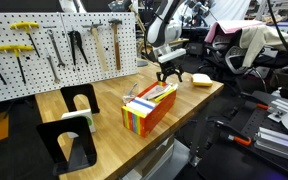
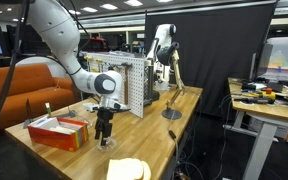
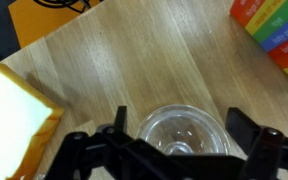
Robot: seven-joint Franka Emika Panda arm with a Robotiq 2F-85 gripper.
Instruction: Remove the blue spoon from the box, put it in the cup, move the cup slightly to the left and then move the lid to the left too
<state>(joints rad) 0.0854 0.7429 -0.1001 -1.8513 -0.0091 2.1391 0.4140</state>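
Observation:
The rainbow-striped box [image 1: 150, 110] with an orange-red top edge lies on the wooden bench; it shows in both exterior views [image 2: 59, 131] and at the wrist view's top right [image 3: 275, 30]. A slim handle [image 1: 134, 93] sticks up from one end of the box; I cannot tell whether it is the spoon. The clear glass cup [image 3: 184, 131] stands upright and looks empty. My gripper [image 3: 177, 128] is low over it, open, one finger on each side. In an exterior view the gripper [image 1: 167, 73] hides the cup. The pale yellow lid [image 1: 201, 79] lies flat beside the cup [image 3: 14, 110].
Two black bookends [image 1: 79, 100] stand on the bench beyond the box. A pegboard with hanging tools [image 1: 54, 45] backs the bench. The bench edge [image 3: 29, 50] runs close behind the lid. A desk lamp stand [image 2: 171, 112] sits farther along the bench.

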